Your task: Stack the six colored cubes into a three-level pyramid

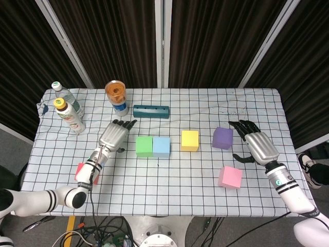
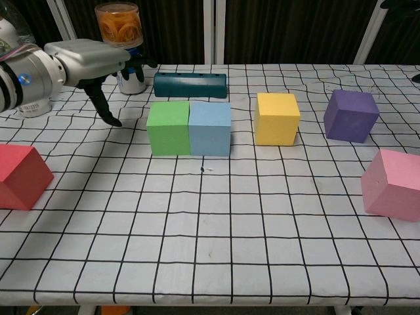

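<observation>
We see the green cube (image 1: 144,146) touching the blue cube (image 1: 161,146) mid-worktop. Right of the green one sit the yellow cube (image 1: 189,140), purple cube (image 1: 222,138) and pink cube (image 1: 230,177); the red cube (image 2: 21,176) lies left. Our left hand (image 1: 113,136) hovers just left, fingers spread, empty; our right hand (image 1: 255,146) is spread beside the purple cube.

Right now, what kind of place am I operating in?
Probably a lab or test booth, not a home: a table under a checked cloth, dark curtain panels behind it, foam cubes such as the yellow cube, and loose cables below.
</observation>
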`<state>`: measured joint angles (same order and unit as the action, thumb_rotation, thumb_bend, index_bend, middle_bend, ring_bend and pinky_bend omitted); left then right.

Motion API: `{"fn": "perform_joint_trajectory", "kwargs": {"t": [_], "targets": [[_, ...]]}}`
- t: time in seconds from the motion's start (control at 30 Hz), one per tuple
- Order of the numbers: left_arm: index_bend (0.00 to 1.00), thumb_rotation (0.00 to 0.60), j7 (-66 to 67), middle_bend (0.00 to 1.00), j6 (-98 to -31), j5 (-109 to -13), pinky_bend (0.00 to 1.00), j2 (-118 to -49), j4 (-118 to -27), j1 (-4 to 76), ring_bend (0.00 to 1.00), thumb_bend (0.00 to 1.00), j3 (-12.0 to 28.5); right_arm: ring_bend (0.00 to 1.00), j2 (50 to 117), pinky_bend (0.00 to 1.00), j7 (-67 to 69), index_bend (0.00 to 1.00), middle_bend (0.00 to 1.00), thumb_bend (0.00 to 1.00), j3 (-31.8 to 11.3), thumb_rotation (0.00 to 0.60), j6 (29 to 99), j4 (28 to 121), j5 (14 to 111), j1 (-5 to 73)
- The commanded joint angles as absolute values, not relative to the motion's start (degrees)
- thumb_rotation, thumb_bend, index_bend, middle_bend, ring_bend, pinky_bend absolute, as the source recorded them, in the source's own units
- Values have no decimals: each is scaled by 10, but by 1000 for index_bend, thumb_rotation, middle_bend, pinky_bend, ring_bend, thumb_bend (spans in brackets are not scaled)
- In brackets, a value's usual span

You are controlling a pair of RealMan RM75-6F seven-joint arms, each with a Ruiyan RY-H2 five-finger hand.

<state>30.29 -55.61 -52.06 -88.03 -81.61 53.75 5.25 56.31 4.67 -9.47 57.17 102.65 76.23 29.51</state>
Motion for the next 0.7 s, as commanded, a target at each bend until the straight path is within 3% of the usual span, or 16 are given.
{"fn": "perform_joint_trajectory", "kwargs": {"t": [0.03, 0.7], "targets": [[64, 600, 292, 173, -535, -536, 237, -908, -779, 551, 208, 59, 66, 0, 561, 0, 46, 0, 96, 188, -93, 600, 576, 1027, 761, 291], [63, 600, 274, 154, -478, -565, 226, -945, -719, 581, 183, 59, 91, 0, 552, 0, 51, 0, 89, 186, -90, 600, 585, 1021, 748, 280]]}}
